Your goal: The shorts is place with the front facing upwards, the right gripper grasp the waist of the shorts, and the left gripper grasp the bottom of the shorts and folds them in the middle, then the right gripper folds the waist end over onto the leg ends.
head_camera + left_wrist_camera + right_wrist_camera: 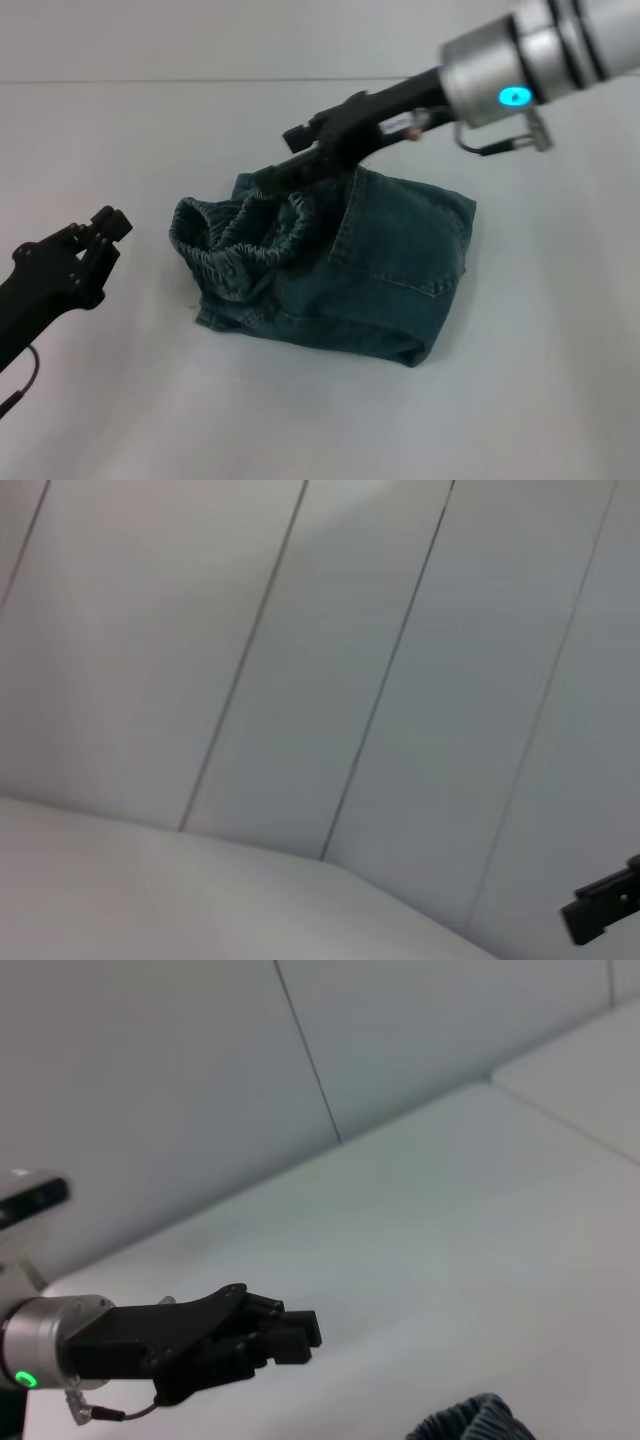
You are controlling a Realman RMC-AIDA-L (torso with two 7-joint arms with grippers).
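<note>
The shorts (330, 265) lie folded in a heap in the middle of the white table (540, 400). The waist (240, 245) bunches up on their left side. The right gripper (305, 150) reaches over their far edge; I cannot tell if its fingers are closed. The left gripper (100, 232) waits off to the left, touching nothing, fingers looking closed.

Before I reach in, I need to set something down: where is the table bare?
Bare table lies in front of the shorts and to their right; the far left corner is free too. Crowded: the gap between left gripper and shorts, and behind them, where the right gripper hovers above them.
</note>
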